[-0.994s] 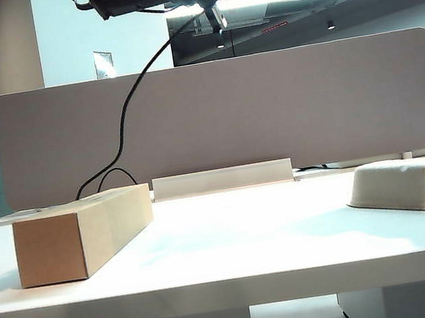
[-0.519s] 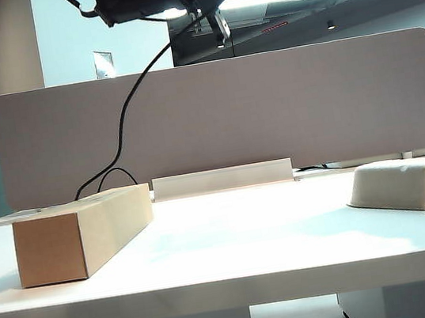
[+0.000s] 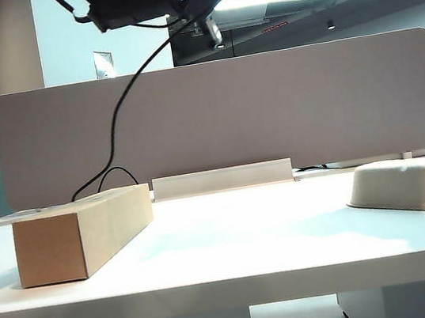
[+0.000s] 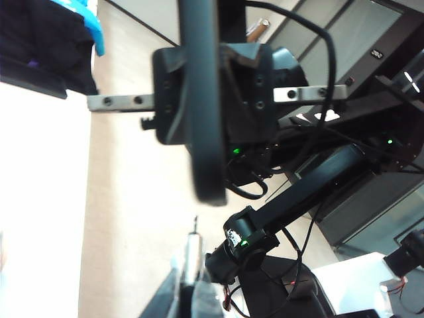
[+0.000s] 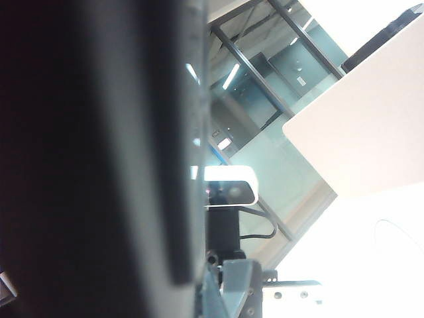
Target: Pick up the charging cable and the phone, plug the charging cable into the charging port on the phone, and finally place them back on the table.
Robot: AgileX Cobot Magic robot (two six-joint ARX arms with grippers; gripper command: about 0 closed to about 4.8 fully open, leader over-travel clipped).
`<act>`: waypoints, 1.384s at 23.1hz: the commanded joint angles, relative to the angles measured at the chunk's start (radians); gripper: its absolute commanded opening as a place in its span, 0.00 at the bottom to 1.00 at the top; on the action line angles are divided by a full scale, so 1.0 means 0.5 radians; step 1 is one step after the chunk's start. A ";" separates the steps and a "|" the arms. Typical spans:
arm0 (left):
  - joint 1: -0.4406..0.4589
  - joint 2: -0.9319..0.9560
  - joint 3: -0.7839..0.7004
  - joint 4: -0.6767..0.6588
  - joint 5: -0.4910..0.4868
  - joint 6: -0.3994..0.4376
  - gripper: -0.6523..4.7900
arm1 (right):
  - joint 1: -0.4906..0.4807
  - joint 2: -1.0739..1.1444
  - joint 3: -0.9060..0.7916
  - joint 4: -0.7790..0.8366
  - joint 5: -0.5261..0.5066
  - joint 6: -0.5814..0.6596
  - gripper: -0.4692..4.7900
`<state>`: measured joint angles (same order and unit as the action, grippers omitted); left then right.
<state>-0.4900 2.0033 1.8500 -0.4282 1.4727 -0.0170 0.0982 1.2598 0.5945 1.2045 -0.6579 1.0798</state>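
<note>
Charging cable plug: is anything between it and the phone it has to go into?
Nothing visible. The left gripper pinches the charging cable's plug just short of the phone, with only open air between. The right gripper holds the phone, high above the table. The port cannot be made out.

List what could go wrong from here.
1. Left end effector, high above the table, holds the charging cable plug short of the end of the phone, seemingly off-centre; it may miss the port, unseen here.
2. Right end effector, up beside it, pinches the phone; a push could slip it.
3. Cable slack behind the cardboard box may snag.
</note>
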 commanded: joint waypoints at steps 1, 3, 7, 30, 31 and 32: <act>0.145 -0.012 0.010 -0.076 -0.018 0.003 0.11 | -0.001 -0.008 0.015 0.068 0.013 -0.016 0.09; 0.262 -0.012 0.011 -0.146 -0.110 0.005 0.11 | -0.001 -0.008 0.015 0.066 0.009 -0.023 0.09; 0.489 -0.012 0.013 -0.219 -0.385 0.021 0.11 | -0.001 -0.008 0.015 0.039 0.000 -0.078 0.09; 0.410 0.188 -0.079 -1.069 -2.336 1.275 0.11 | -0.001 -0.006 0.014 -0.172 -0.110 -0.264 0.09; 0.410 0.193 -0.079 -1.069 -2.357 1.275 0.11 | -0.001 -0.006 0.014 -0.172 -0.111 -0.264 0.09; 0.410 0.193 -0.079 -1.069 -2.370 1.275 0.11 | -0.001 -0.006 0.014 -0.172 -0.110 -0.264 0.09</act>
<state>-0.2890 2.1006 1.8103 -0.9615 0.3107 0.6136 0.0978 1.2640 0.5945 1.0817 -0.7158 0.9524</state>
